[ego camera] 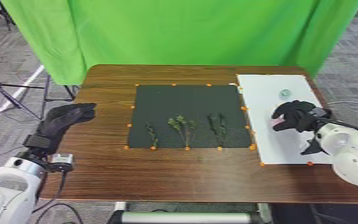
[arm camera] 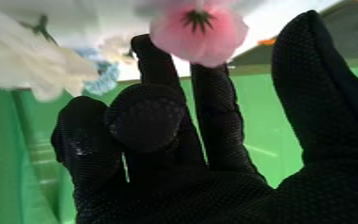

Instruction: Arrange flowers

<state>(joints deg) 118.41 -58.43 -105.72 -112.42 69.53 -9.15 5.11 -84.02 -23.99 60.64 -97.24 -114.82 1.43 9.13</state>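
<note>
Right fingers [ego camera: 291, 109] partly curled | one tip hidden (pink flower [arm camera: 177, 37] overlaps) | white bloom [arm camera: 23, 57] cropped

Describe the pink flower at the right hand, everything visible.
Pink flower: thin, fabric-like petals, pale pink deepening toward the middle, with dark green, star-like sepals at the base. Its underside faces the wrist camera. It sits by the fingertips of the right hand; I can't tell whether they touch. In the head view, a pink patch, likely this bloom, shows beside that hand, over the white sheet.
</note>
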